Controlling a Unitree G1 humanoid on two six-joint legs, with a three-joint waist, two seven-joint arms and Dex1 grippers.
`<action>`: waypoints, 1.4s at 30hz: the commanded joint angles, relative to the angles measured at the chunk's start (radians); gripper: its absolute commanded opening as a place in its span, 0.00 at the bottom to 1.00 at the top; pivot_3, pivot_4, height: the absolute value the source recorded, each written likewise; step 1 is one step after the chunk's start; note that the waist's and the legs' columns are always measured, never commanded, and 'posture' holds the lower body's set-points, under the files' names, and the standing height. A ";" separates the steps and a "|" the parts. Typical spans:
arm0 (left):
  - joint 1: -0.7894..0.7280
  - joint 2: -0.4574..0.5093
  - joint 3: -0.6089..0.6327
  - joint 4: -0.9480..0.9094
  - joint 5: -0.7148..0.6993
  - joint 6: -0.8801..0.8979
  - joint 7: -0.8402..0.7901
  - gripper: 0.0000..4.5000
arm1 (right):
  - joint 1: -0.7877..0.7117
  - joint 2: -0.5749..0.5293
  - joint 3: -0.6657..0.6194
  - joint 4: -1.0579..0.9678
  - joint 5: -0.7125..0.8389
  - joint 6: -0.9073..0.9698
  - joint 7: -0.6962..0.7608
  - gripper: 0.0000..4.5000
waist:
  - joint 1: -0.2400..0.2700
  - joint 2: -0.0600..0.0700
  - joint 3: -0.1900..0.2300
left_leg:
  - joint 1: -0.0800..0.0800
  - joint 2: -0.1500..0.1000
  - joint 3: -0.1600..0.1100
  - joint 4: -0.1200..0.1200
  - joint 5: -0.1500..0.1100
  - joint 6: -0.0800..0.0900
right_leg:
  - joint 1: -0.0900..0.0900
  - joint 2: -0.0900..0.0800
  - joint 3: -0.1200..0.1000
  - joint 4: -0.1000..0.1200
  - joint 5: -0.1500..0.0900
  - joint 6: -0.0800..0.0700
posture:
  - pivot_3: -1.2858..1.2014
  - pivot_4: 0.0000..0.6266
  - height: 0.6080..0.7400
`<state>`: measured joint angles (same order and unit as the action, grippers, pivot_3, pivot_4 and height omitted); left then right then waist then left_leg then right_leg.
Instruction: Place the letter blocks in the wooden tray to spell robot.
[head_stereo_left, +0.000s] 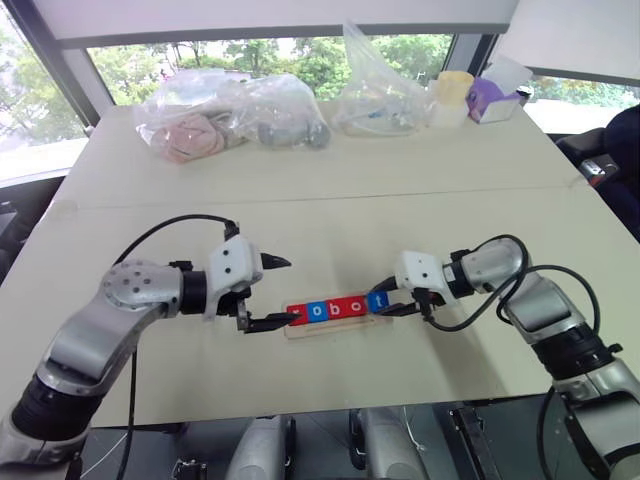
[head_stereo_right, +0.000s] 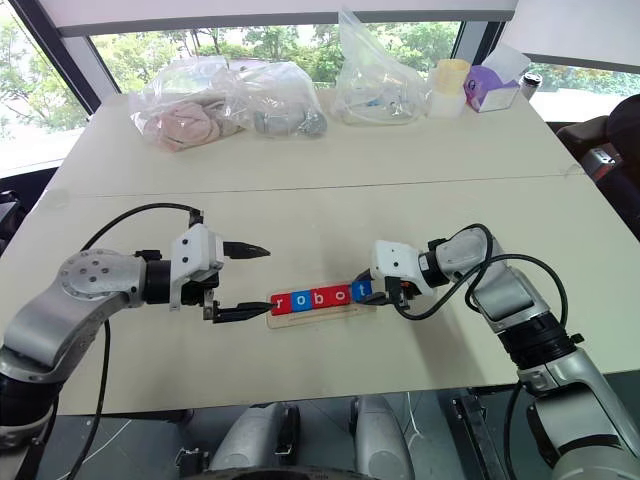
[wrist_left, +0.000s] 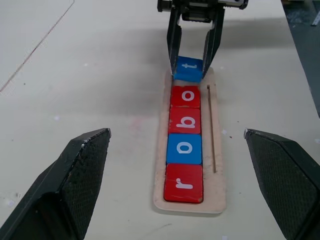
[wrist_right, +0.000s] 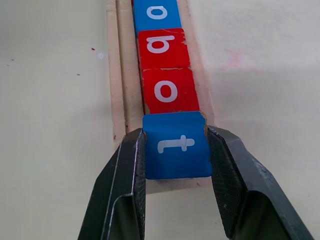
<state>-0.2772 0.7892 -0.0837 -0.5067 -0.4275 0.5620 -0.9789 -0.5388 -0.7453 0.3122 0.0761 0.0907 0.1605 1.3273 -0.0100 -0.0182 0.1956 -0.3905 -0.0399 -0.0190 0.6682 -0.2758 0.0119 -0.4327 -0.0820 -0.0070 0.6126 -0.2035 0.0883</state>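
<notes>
The wooden tray (head_stereo_left: 335, 328) lies on the table in front of me. Four letter blocks sit in a row in it: red r (wrist_left: 183, 183), blue o (wrist_left: 184, 148), red b (wrist_left: 184, 120), red o (wrist_left: 185, 96). The blue t (wrist_right: 176, 145) is at the tray's right end, against the red o, with my right gripper (wrist_right: 175, 131) shut on its sides. I cannot tell whether the t lies flat. My left gripper (head_stereo_left: 280, 293) stands wide open at the tray's left end, its fingers well above the table, nothing between its fingers.
Clear plastic bags (head_stereo_left: 225, 115) with things inside lie along the table's far side, with a yellow cup (head_stereo_left: 452, 95) and a purple box (head_stereo_left: 492, 100) at the far right. A seam (head_stereo_left: 320, 195) crosses the table behind the tray. The near table edge (head_stereo_left: 300, 412) is close.
</notes>
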 joint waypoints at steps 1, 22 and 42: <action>0.011 -0.005 0.013 -0.049 -0.009 -0.011 0.017 1.00 | -0.019 0.005 -0.002 -0.002 -0.004 -0.020 0.010 0.26 | 0.000 0.000 0.000 | 0.000 0.000 0.000 0.000 0.000 0.000 | 0.000 0.000 0.000 0.000 0.000 0.000 | 0.52 0.24 0.89; 0.027 0.000 0.020 -0.014 0.003 -0.061 0.002 1.00 | -0.020 0.027 0.009 0.012 -0.032 -0.030 0.015 0.70 | 0.000 0.000 0.000 | 0.000 0.000 0.000 0.000 0.000 0.000 | 0.000 0.000 0.000 0.000 0.000 0.000 | 0.52 0.24 0.89; 0.089 0.001 0.046 -0.028 -0.023 -0.062 0.016 1.00 | 0.110 -0.082 -0.270 -0.254 0.162 0.335 -0.100 1.00 | 0.011 0.000 0.000 | 0.000 0.000 0.000 0.000 0.000 0.000 | 0.000 -0.001 0.000 0.000 0.000 0.000 | 0.52 0.24 0.89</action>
<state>-0.1981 0.7815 -0.0782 -0.4959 -0.4272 0.4975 -0.9684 -0.4657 -0.7974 0.1100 -0.1010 0.2052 0.4404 1.2432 0.0007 -0.0181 0.1955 -0.3910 -0.0400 -0.0194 0.6676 -0.2758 0.0116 -0.4331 -0.0835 -0.0069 0.6123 -0.2036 0.0876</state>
